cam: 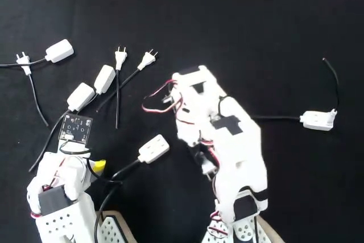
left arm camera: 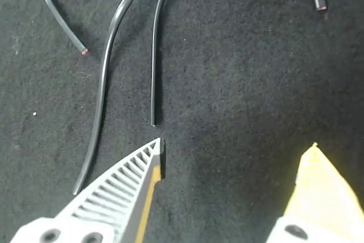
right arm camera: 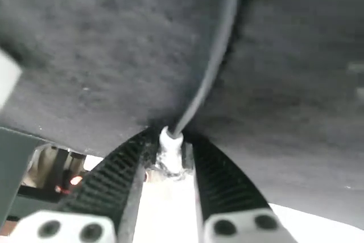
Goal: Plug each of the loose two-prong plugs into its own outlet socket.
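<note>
The right gripper [right arm camera: 169,136] is clamped on a white plug [right arm camera: 169,155], its cord [right arm camera: 211,66] trailing off. We note two loose plugs [cam: 120,56] side by side left of the table's [cam: 256,32] middle, and a third plug [cam: 23,60] by the left edge. We count three sockets [cam: 104,78] in the far left part, a fourth socket [cam: 154,148] toward the near edge, and a fifth socket [cam: 316,120] by the right edge. The left gripper [left arm camera: 235,143] hovers near the near left corner, fingers [left arm camera: 131,186] apart, over loose cord ends [left arm camera: 153,72].
</note>
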### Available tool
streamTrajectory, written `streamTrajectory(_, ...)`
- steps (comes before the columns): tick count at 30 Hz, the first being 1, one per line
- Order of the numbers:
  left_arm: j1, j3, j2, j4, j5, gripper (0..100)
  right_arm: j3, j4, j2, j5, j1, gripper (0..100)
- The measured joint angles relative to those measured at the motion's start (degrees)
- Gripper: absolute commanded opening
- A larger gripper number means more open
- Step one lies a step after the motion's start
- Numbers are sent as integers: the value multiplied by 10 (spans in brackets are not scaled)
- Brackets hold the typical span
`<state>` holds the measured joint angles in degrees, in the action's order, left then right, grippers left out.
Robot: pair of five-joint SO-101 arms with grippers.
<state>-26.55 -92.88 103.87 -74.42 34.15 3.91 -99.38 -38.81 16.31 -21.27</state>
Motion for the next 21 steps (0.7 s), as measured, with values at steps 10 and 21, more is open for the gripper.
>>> streamTrajectory(10, 0, 0, 0, 0, 0, 364, -27, 0, -4, -78, -7, 14)
streamTrajectory(21, 0, 0, 0, 0, 0, 364, -338, 0, -9, -84, 107, 13)
